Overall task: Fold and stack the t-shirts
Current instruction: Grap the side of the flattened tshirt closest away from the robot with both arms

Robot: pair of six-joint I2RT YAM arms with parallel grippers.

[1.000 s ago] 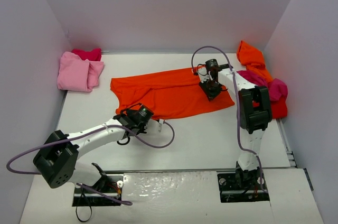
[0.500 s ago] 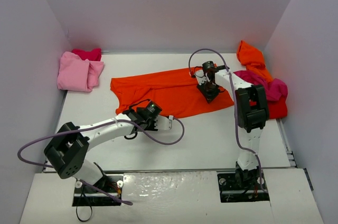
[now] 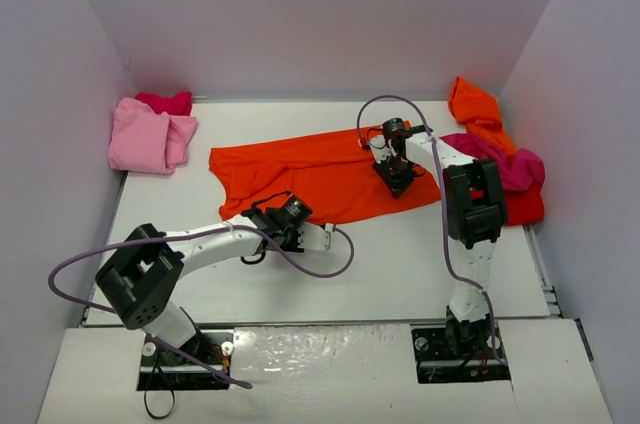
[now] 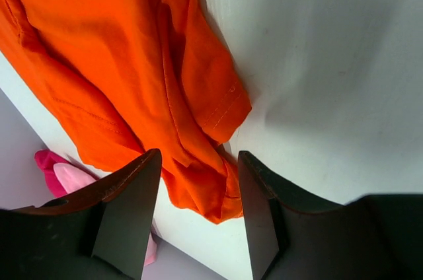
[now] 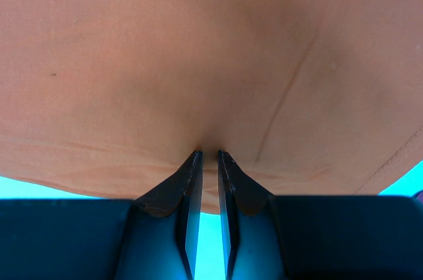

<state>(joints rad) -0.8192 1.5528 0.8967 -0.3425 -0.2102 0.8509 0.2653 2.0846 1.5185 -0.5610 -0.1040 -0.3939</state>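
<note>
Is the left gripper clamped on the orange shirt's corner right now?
No, the left gripper stands open, its fingers spread apart with the orange t-shirt corner lying unpinched in the gap.

white arms (image 3: 200, 241), black joints (image 3: 140, 279), purple cables (image 3: 388, 97)

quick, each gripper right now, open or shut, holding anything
left gripper: open, above the orange t-shirt sleeve edge, holding nothing
right gripper: closed, over the orange t-shirt, holding nothing
</note>
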